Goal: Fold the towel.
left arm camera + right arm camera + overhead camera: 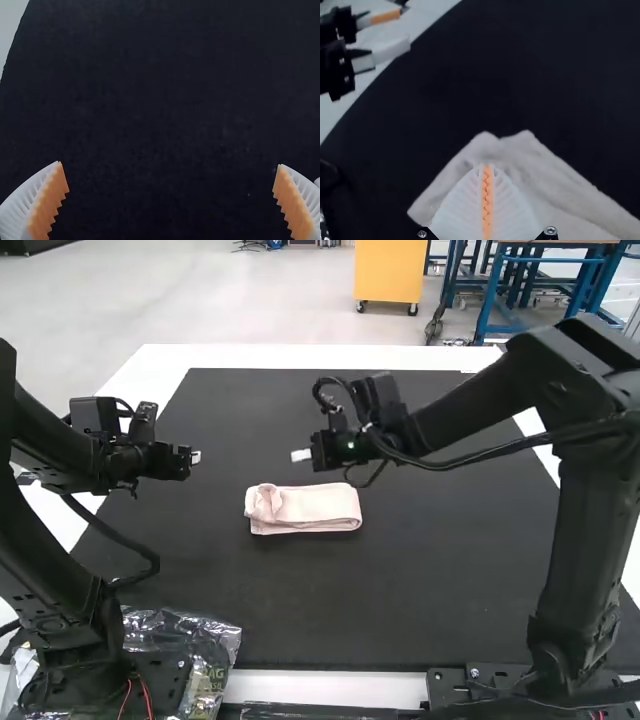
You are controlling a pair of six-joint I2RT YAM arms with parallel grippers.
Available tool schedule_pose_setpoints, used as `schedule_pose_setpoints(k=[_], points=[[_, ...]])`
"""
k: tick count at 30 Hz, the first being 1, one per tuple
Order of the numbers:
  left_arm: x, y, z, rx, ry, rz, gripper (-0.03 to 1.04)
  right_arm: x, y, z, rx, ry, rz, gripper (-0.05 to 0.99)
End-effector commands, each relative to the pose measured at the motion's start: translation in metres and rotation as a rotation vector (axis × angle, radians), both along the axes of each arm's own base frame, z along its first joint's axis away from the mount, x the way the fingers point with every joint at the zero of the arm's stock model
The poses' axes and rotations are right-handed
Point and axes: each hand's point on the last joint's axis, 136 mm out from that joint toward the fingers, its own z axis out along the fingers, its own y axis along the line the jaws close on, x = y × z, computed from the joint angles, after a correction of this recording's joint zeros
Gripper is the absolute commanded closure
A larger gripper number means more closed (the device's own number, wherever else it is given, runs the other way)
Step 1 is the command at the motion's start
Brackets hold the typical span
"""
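My arms bent above a black mat (420,590), left claw (197,457) wide, right claw (300,455) narrow (pinched together), folded towel (305,509) nearby

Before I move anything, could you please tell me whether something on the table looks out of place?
The folded towel looks uneven: its end nearer the left arm is bunched, while the rest lies flatter. Crumpled plastic packaging beside that arm's base also seems stray.
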Motion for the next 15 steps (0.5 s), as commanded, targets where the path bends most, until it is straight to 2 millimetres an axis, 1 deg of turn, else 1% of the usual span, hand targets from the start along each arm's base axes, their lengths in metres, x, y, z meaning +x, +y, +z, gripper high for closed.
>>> schedule_pose_setpoints(k=[1, 6, 12, 15], points=[[-0.001, 0.002, 0.004, -0.003, -0.013, 0.014, 0.04, -0.007, 0.002, -0.005, 0.008, -0.023, 0.042, 0.96], [-0.001, 0.002, 0.005, -0.002, -0.016, 0.014, 0.04, -0.012, 0.002, -0.028, -0.016, 0.004, 0.058, 0.96], [-0.003, 0.002, 0.001, -0.004, -0.009, 0.014, 0.04, -0.014, 0.006, -0.046, -0.021, 0.018, 0.070, 0.96], [-0.004, 0.001, 0.000, -0.007, -0.004, 0.014, 0.04, -0.016, 0.010, -0.051, -0.016, 0.021, 0.082, 0.96]])
